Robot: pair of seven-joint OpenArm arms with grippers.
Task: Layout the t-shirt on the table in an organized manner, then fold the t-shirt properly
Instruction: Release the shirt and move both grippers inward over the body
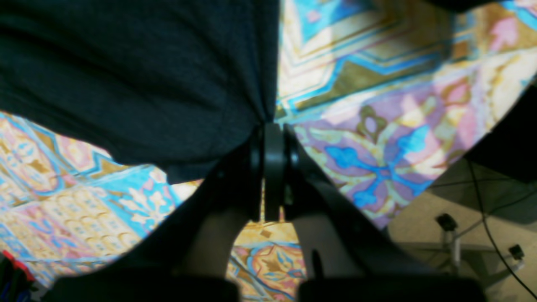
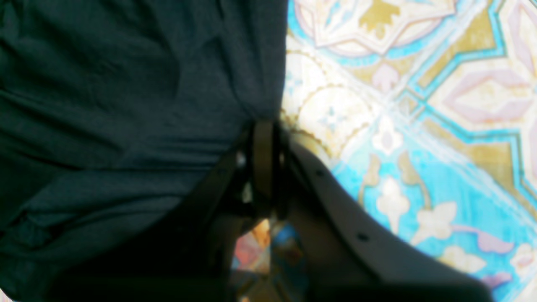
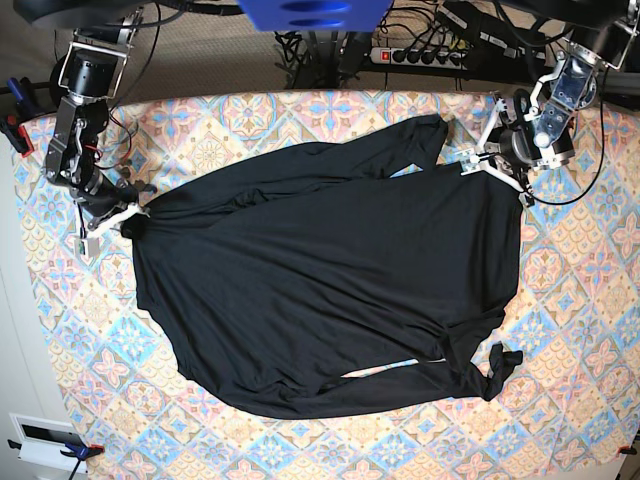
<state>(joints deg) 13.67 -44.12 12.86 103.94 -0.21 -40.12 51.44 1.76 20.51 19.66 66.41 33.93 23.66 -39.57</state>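
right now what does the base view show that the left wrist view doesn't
Only the base view shows the whole t-shirt spread across the table, its lower sleeve knotted, and the right gripper pinching its other corner. Only the left wrist view shows the floor and cables beyond the table edge. Both show the left gripper shut on the black fabric over the patterned cloth.

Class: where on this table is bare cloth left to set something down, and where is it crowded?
Bare table lies along the near edge below the t-shirt, in a strip on the base view's right, and at its near-left corner. Crowded: the middle, under the shirt, and both far corners, where the left gripper and right gripper pinch it.
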